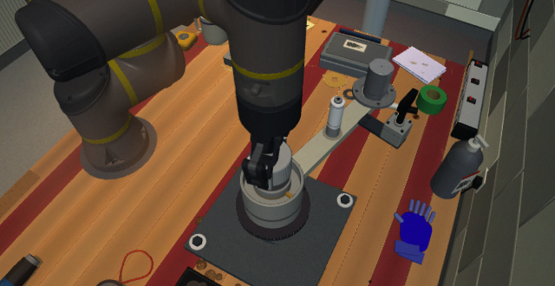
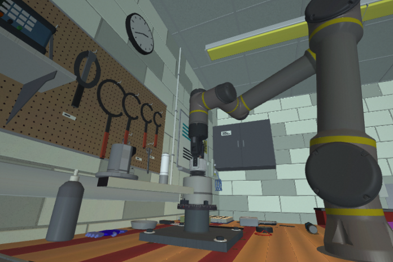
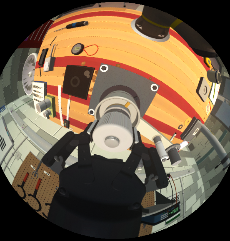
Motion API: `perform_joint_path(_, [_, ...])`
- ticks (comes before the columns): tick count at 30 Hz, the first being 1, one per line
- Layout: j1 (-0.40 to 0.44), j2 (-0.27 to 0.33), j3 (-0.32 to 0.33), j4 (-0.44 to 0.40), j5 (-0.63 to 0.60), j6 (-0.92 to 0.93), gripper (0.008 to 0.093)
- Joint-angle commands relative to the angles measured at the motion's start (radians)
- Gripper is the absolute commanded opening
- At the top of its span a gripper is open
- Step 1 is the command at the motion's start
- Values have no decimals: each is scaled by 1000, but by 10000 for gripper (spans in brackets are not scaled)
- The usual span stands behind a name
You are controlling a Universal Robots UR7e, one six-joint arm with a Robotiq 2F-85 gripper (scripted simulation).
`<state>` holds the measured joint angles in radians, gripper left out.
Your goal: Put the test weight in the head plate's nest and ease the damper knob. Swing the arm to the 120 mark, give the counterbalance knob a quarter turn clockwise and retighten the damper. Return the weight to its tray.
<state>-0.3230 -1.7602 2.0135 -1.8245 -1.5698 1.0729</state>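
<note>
My gripper (image 3: 113, 133) points straight down over the pivot column (image 1: 272, 199), and its two finger pads clamp the ribbed sides of the grey knob (image 3: 112, 130) on top of that column (image 2: 198, 165). The column stands on a dark square base plate (image 1: 277, 238) with a toothed degree ring around its foot. A pale arm (image 1: 334, 136) runs from the column to the round head plate (image 1: 374, 93), where the grey cylindrical test weight (image 1: 378, 78) stands. A smaller white knob (image 1: 335, 115) rises from the arm midway.
A black square tray (image 3: 77, 82) lies on the bench beside the base plate. A grey spray bottle (image 1: 457, 169), a blue glove (image 1: 414, 232), a green tape roll (image 1: 431, 99) and a toggle clamp (image 1: 396, 125) crowd the wall side.
</note>
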Motion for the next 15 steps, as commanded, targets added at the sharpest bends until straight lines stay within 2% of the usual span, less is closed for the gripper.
perform_joint_path(1, [0, 0, 0, -1, -1, 0, 195])
perform_joint_path(7, [0, 0, 0, -1, -1, 0, 80])
perform_joint_path(15, [0, 0, 0, -1, -1, -22, 80])
